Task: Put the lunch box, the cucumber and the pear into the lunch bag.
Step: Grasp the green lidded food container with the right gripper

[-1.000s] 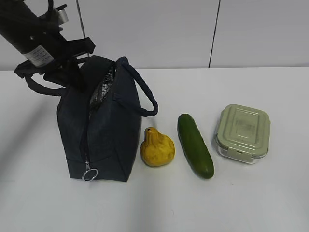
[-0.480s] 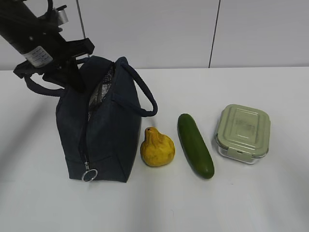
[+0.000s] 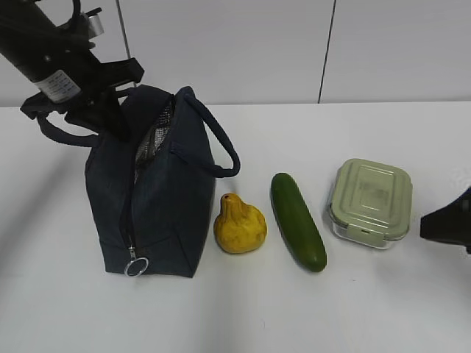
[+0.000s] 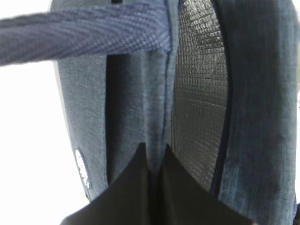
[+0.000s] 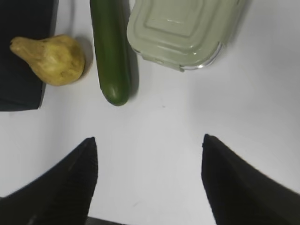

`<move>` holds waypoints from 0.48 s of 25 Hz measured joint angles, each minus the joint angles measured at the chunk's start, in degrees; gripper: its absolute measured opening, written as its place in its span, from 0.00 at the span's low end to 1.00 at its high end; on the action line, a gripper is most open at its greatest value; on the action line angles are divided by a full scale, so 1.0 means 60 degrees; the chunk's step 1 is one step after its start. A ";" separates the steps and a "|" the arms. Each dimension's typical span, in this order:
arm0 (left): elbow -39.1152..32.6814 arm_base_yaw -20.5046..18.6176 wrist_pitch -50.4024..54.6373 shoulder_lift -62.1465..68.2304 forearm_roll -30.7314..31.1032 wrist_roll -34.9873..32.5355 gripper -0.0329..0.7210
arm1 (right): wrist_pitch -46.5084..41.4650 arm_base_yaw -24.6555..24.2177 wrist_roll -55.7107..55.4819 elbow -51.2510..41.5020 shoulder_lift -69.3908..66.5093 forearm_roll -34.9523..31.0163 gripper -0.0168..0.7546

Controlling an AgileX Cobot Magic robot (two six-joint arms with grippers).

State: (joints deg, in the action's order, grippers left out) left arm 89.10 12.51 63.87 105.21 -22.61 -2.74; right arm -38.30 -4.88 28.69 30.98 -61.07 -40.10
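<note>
Your left end effector (image 4: 152, 161) pinches the dark blue cloth lunch bag's (image 3: 158, 198) open edge. Your right end effector (image 5: 149, 157) is spread wide above the white table (image 5: 164, 126).

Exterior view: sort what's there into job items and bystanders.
Job: lunch bag, pear, cucumber, lunch box, left gripper pinching the bag's rim, right gripper open.
Bystanders: nothing but the table.
</note>
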 joint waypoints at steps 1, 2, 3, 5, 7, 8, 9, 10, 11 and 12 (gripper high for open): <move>0.0000 0.0000 0.0000 0.0000 0.0000 0.0000 0.05 | -0.0017 -0.0280 0.0446 0.0142 -0.0401 -0.0375 0.68; 0.0000 0.0000 0.0000 0.0000 0.0000 0.0000 0.05 | -0.0092 -0.0629 0.0968 0.0300 -0.0797 -0.0827 0.68; 0.0000 0.0000 0.0000 0.0000 0.0000 0.0000 0.05 | -0.0186 -0.0956 0.1475 0.0468 -0.1129 -0.1299 0.68; 0.0000 0.0000 0.0000 0.0000 0.0000 0.0000 0.05 | -0.0445 -0.1406 0.2304 0.0775 -0.1932 -0.2151 0.68; 0.0000 0.0000 0.0000 0.0000 0.0000 0.0000 0.05 | -0.0678 -0.1661 0.2949 0.1102 -0.2667 -0.2818 0.68; 0.0000 0.0000 0.0000 0.0000 0.0000 0.0000 0.05 | -0.0805 -0.1739 0.3110 0.1295 -0.3064 -0.2952 0.68; 0.0000 0.0000 0.0000 0.0000 0.0000 0.0000 0.05 | -0.0917 -0.1838 0.3265 0.1489 -0.3446 -0.3060 0.68; 0.0000 0.0000 0.0000 0.0000 0.0000 0.0000 0.05 | -0.1021 -0.1948 0.3366 0.1674 -0.3758 -0.3124 0.68; 0.0000 0.0000 0.0000 0.0000 0.0000 0.0000 0.05 | -0.1127 -0.2043 0.3407 0.1822 -0.4116 -0.3166 0.68; 0.0000 0.0000 0.0000 0.0000 0.0000 0.0000 0.05 | -0.1217 -0.2165 0.3450 0.1988 -0.4457 -0.3186 0.68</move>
State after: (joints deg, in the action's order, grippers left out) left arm 89.10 12.51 63.87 105.21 -22.61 -2.74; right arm -45.60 -17.87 49.39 42.91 -87.82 -59.21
